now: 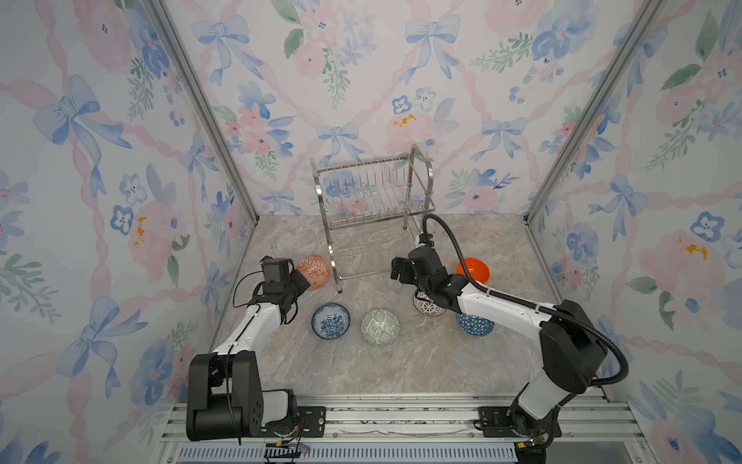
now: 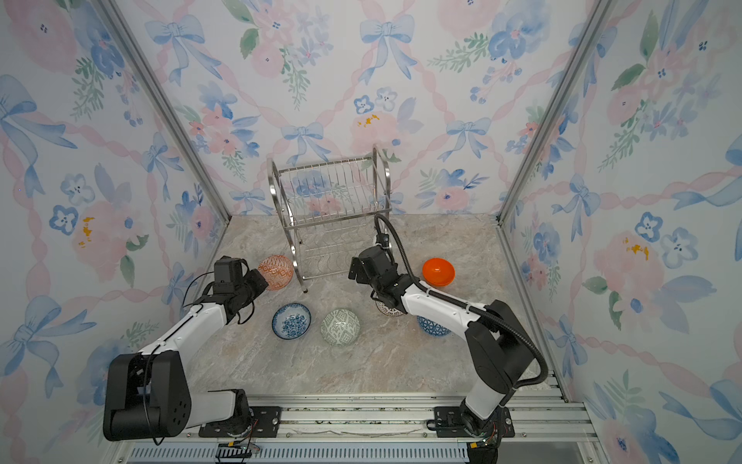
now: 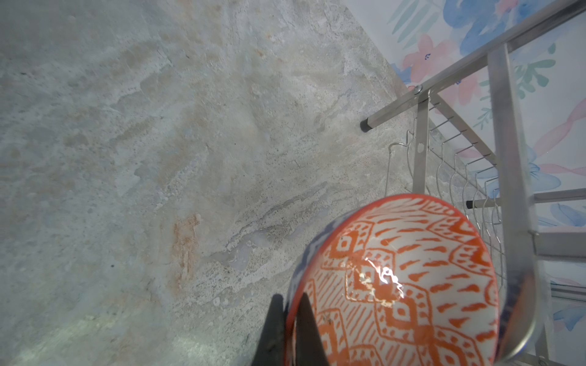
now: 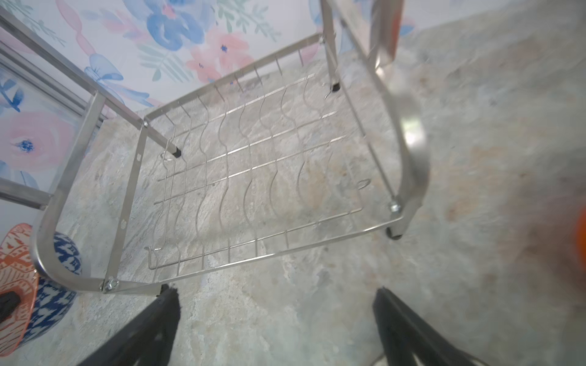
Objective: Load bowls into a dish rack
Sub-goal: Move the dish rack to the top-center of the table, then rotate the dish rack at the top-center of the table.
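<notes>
We show a marble-patterned tabletop (image 1: 401, 361), grey-beige with rust-tinted veins; the left wrist view shows one such streak (image 3: 185, 244) up close. Walls rise from the tabletop's far edge and both its side edges, covered in wallpaper (image 1: 361, 80) of blue bows, pink ribbons and pink and blue blossoms. An aluminium post (image 1: 202, 108) climbs from one far corner of the tabletop, and its twin (image 1: 581, 120) from the other. A grooved aluminium rail (image 1: 401, 413) runs along the tabletop's near edge, with a slotted strip (image 1: 361, 453) just outside it.

Patterned bowl (image 1: 317, 271) is red-orange and white; plain bowl (image 1: 475, 269) orange.
</notes>
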